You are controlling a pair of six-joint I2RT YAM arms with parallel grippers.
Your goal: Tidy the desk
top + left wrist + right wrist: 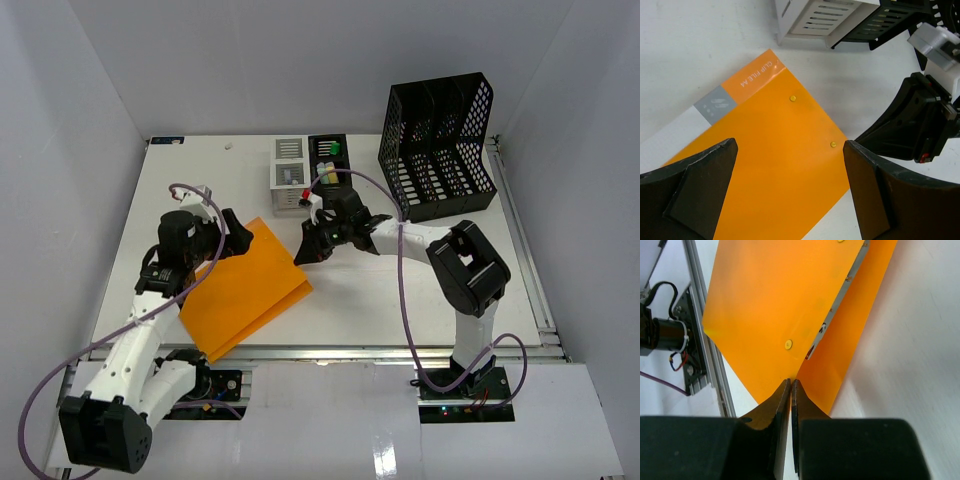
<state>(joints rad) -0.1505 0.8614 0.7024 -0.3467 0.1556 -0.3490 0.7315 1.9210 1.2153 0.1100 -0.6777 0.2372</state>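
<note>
An orange A4 clip file [245,290] lies on the left part of the white desk [400,310], its top cover partly raised along the right edge. My left gripper [238,238] is open and empty, its jaws spread wide well above the file's far half [775,165]. My right gripper [308,250] is shut, with its tips pinched at the corner of the file's raised top cover [765,300]; the lower cover and the metal clip strip [837,300] show beneath. The right gripper also shows in the left wrist view [920,125].
A black magazine rack [437,150] stands at the back right. A small white slotted organizer [289,175] and a black tray with small coloured items [330,160] stand at the back middle. A metal rail [350,350] runs along the front edge, and white walls enclose the desk.
</note>
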